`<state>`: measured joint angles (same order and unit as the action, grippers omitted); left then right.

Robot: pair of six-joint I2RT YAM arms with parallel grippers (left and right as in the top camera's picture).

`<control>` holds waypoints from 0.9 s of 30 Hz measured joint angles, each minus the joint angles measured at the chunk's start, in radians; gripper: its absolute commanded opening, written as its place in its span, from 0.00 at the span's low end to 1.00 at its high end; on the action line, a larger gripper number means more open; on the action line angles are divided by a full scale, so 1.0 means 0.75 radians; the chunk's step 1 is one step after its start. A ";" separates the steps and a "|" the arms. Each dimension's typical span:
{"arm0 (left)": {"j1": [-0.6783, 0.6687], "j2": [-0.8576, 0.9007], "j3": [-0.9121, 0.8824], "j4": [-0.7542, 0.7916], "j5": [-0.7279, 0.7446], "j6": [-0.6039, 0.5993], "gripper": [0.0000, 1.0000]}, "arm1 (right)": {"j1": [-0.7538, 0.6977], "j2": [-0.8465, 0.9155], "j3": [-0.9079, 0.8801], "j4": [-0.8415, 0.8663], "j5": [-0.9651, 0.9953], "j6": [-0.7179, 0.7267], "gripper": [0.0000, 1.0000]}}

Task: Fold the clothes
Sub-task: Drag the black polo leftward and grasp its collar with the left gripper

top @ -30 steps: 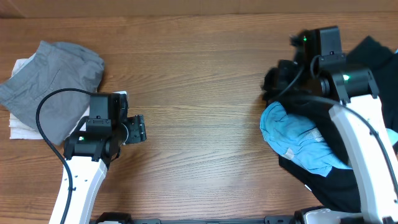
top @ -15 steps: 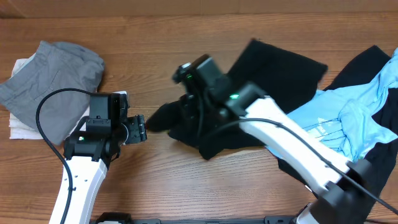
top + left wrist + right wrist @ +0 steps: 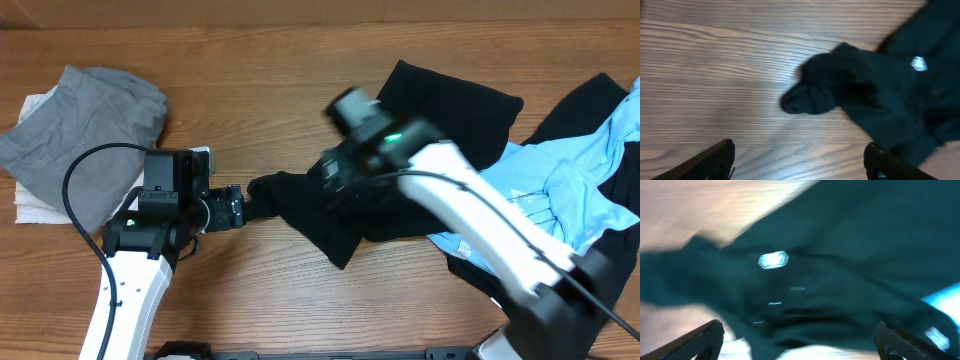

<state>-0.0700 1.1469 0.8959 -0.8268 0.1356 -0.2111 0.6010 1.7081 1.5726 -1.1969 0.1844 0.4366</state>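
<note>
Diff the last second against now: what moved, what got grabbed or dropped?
The right hand hauled the black shirt leftward off the right-side pile to mid-table, then opened and let it go. The shirt's bunched end now lies by the left hand. The blue garment was uncovered and spread out. The left hand opened a little wider. The grey pile stayed put.

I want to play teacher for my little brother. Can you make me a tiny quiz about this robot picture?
1. True or false: the left gripper is holding the black shirt.
2. What lies on the white cloth? A) grey garment B) red sock C) shoe
3. What small mark shows on the black shirt?
Key: 1 false, its fingers are open and empty. 2 A. 3 a white logo.
</note>
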 measured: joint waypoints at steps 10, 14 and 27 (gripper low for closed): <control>0.000 0.088 0.001 -0.026 0.163 -0.077 0.79 | -0.647 -0.148 -0.075 -0.182 0.048 0.181 0.83; -0.002 0.210 0.001 -0.015 0.215 -0.106 0.80 | -0.843 -0.146 -0.276 -0.049 -0.074 0.133 0.45; -0.106 0.540 0.002 0.287 0.283 -0.131 0.88 | -1.088 -0.141 -0.785 0.571 -0.475 -0.124 0.21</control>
<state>-0.1493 1.5520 0.8974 -0.6117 0.3477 -0.3092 -0.2153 1.6020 0.9836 -0.7689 -0.1715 0.3435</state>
